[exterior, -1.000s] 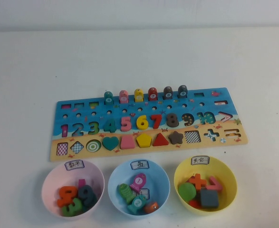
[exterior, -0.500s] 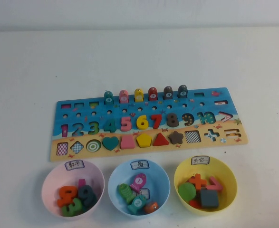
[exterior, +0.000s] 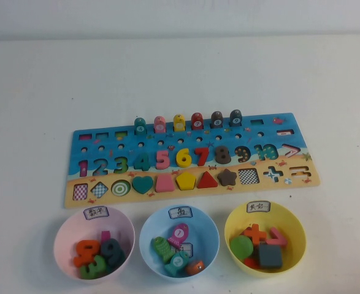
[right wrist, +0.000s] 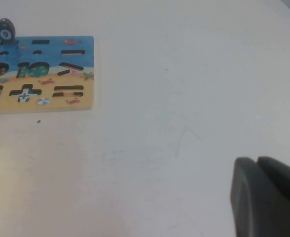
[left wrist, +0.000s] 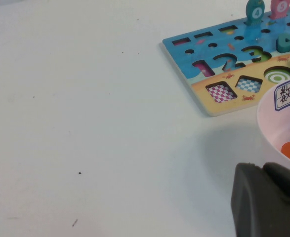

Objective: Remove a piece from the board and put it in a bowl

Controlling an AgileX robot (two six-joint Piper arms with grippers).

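- Change across the last second: none visible; the board [exterior: 192,160], the three bowls and their contents lie as they did before, and neither arm has entered the high view. Judged from this, the transfer is finished or paused.
- The orange fish peg [exterior: 195,267] lies inside the light blue bowl [exterior: 146,236], near its front wall, among a pink fish, a green fish and a teal peg.
- Six fish pegs [exterior: 187,123] stand upright in the board's far row.
- Left gripper [left wrist: 264,168]: parked low over the counter [exterior: 180,73], just beside the pink bowl [left wrist: 268,126]; its fingers [left wrist: 248,197] appear pressed together, holding nothing.
- Right gripper [right wrist: 257,162]: parked over bare counter, well apart from the board's right end; its fingers [right wrist: 246,195] are closed, empty.
- The yellow bowl [exterior: 232,223] holds sign and shape pieces.
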